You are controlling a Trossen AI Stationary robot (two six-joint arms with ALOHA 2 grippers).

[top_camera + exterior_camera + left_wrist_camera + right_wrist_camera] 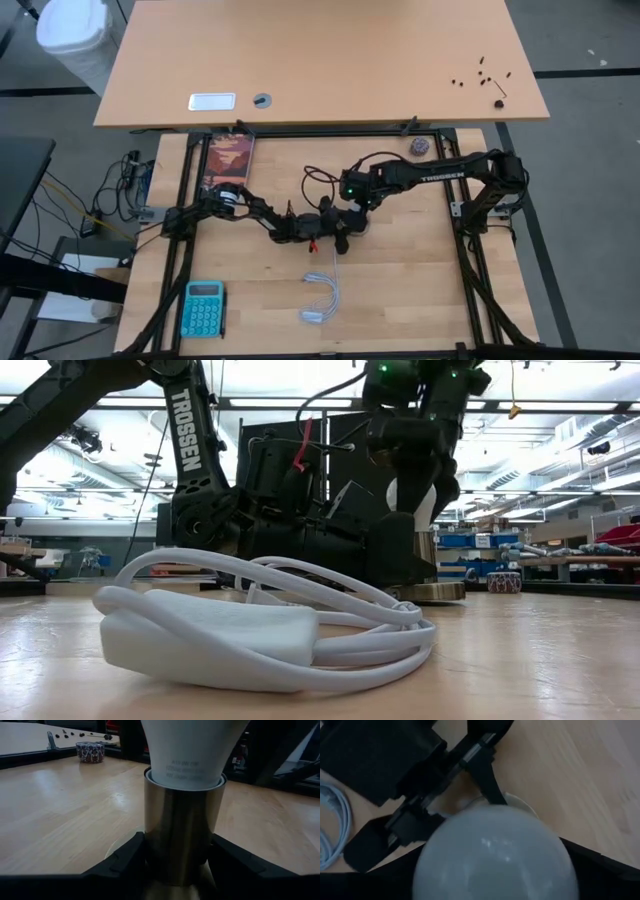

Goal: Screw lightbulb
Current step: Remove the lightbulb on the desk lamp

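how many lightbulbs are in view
1. The lightbulb stands upright in the brass socket at mid-table, the left claw clamped on the socket and the right claw around the bulb's top. No other shows, though the arms could hide one.

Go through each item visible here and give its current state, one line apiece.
lightbulb: upright, base seated in the socket.
socket: brass cylinder standing upright on the table, clamped from both sides.
left gripper: shut on the socket, low at the table.
right gripper: above the bulb, fingers at either side of the globe.
white cord: coiled loosely on the table, apart from the arms.
calculator: flat, near the table's front left corner.
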